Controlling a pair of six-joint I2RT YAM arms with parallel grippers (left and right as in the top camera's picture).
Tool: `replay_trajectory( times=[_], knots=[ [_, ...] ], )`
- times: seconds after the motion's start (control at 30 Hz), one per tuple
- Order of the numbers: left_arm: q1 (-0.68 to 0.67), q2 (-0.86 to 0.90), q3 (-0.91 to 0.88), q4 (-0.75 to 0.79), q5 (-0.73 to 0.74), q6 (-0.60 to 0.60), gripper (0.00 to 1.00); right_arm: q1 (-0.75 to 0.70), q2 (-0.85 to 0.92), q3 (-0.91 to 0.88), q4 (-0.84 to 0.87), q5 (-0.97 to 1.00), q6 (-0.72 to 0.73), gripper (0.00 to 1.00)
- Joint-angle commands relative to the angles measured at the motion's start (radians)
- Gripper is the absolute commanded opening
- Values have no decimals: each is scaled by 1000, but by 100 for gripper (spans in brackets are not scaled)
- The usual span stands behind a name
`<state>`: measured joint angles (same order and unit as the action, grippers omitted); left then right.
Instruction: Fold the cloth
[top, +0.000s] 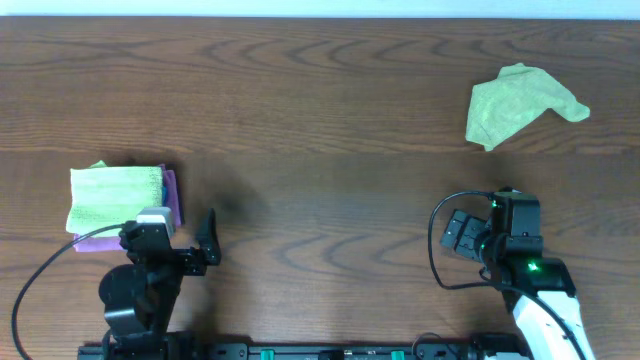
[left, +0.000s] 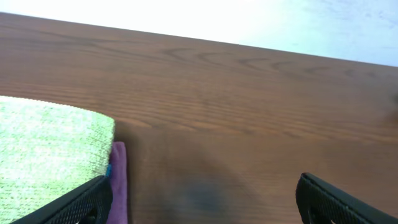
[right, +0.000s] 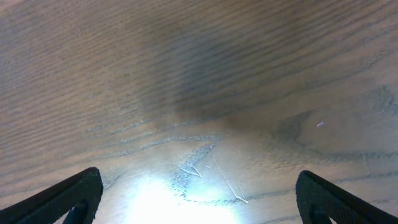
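Observation:
A crumpled light green cloth (top: 520, 104) lies unfolded on the table at the far right. A folded green cloth (top: 115, 195) sits on top of a folded purple cloth (top: 173, 197) at the left; both show in the left wrist view, green (left: 46, 149) over purple (left: 118, 180). My left gripper (top: 205, 240) is open and empty, just right of that stack. My right gripper (top: 470, 235) is open and empty over bare table, well below the crumpled cloth. The right wrist view shows only wood between the fingers (right: 199, 199).
The dark wooden table (top: 320, 130) fills the view. A black cable (top: 437, 245) loops beside the right arm. Another cable (top: 40, 275) curves left of the left arm's base. A bright light glare lies on the wood under the right gripper (right: 168, 202).

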<state>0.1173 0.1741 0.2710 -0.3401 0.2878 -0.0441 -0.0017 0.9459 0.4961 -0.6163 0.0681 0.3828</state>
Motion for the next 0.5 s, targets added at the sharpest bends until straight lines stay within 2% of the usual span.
replay_trajectory(
  times=[0.0,0.27,0.47],
  knots=[
    [-27,-49,-40,0,-59,49,95,-5,-8,-2,-1,10,5,99],
    [-40,-167,-139,-4,-75,49,95,-5,-8,-2,-1,10,5,99],
    [-61,-171,-166,-10,-124,80,95,-5,-8,-2,-1,10,5,99]
  ],
)
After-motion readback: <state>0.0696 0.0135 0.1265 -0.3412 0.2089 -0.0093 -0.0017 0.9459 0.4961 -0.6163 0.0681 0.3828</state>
